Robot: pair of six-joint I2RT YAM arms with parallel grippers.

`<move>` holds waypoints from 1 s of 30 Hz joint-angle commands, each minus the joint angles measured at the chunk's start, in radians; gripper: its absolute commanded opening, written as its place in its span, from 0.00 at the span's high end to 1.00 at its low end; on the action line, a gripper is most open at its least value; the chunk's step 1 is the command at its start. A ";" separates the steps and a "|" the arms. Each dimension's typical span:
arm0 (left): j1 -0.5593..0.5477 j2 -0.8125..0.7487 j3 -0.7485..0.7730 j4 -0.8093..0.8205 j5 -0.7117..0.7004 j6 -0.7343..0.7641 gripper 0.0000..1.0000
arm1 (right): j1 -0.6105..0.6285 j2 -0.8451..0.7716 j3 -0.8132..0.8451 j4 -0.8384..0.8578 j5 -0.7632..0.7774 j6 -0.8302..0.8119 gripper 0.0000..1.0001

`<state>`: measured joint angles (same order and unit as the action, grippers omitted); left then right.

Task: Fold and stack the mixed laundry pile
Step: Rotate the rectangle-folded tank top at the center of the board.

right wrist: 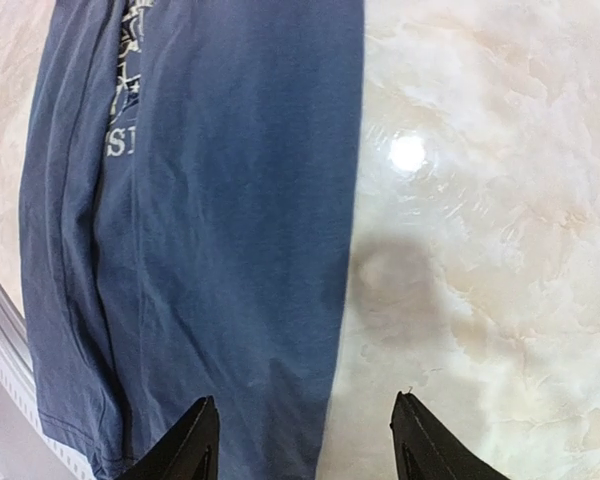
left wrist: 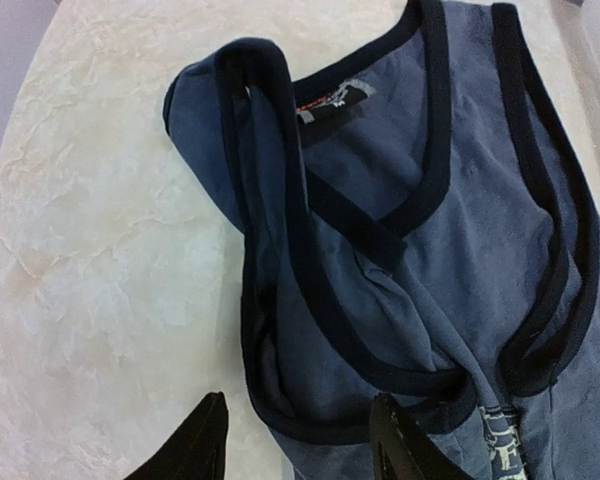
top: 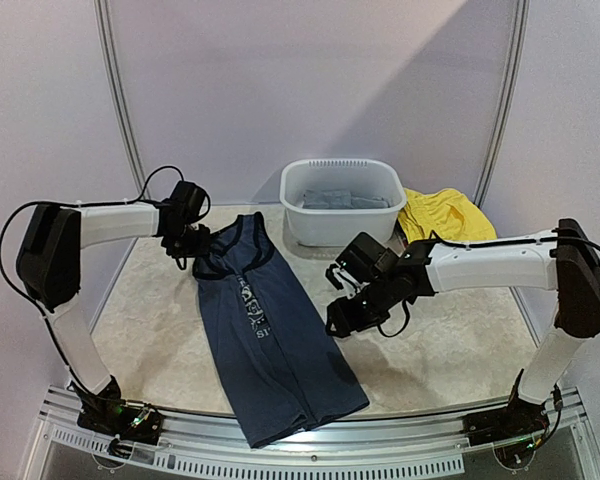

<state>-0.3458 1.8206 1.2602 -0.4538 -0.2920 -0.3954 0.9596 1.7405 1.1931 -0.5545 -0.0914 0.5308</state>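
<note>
1. Table (top: 450,330): pale marbled top. I see it bearing everything listed here.
2. Navy tank top (top: 270,340): lies spread out left of centre, neckline far, hem at the near edge, white chest print facing up. The strap on its left side is rumpled and doubled over.
3. White basin (top: 342,226): stands at the far centre, just beyond the tank top's right strap.
4. Yellow garment (top: 442,213): crumpled on the table, against the basin's right side.
5. Grey garment (top: 342,198): lies inside the basin.
6. Right gripper (right wrist: 305,440): I read the fingers as spread, pinching nothing. It hangs above the tank top's right edge, one finger over cloth, one over bare table.
7. Left gripper (left wrist: 300,440): fingers spread, nothing between them, poised over the rumpled strap at the far left.
</note>
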 commanded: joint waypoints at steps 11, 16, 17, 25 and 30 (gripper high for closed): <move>-0.011 0.276 0.199 -0.005 0.062 0.033 0.57 | -0.005 0.139 -0.067 0.165 -0.162 0.023 0.54; 0.000 0.375 0.304 -0.023 0.076 0.055 0.58 | 0.023 0.167 -0.070 0.211 -0.199 0.039 0.55; 0.003 0.402 0.332 -0.028 0.081 0.064 0.58 | 0.030 0.176 -0.068 0.220 -0.208 0.042 0.55; 0.053 0.649 0.693 -0.209 0.149 0.112 0.58 | 0.042 0.249 -0.030 0.334 -0.325 0.083 0.55; 0.067 0.653 0.760 -0.245 0.184 0.115 0.57 | 0.043 0.307 0.042 0.301 -0.327 0.066 0.54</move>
<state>-0.3008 2.4485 1.9903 -0.6109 -0.1589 -0.2981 0.9932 1.9827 1.1965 -0.2344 -0.3950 0.5983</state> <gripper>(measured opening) 0.420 0.457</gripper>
